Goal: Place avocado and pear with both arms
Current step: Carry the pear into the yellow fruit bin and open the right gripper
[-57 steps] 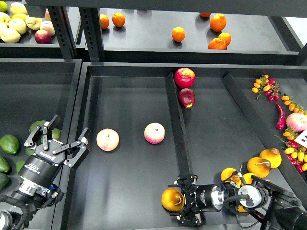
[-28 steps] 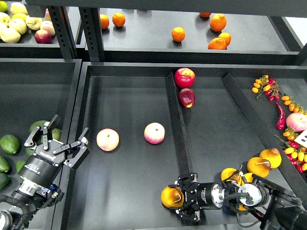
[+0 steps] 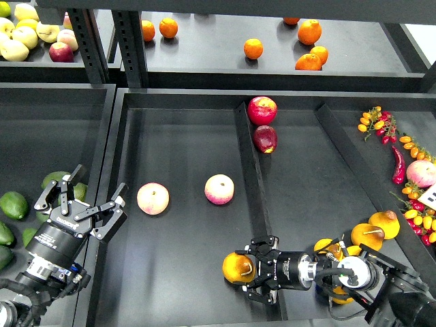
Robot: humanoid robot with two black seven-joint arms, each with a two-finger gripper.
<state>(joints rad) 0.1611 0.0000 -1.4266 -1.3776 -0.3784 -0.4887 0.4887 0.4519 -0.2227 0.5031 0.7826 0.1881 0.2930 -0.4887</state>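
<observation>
Peaches (image 3: 152,198) ahead, divider (image 3: 253,184) beside clamped pear (image 3: 236,267).

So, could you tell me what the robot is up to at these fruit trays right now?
The right gripper is shut on a golden pear, holding it low over the left compartment of the middle tray, near the divider. The left gripper is open and empty, hovering over the tray wall beside the avocados in the left tray, none picked up yet. Two peaches sit in the middle tray, and more pears lie behind the right arm.
</observation>
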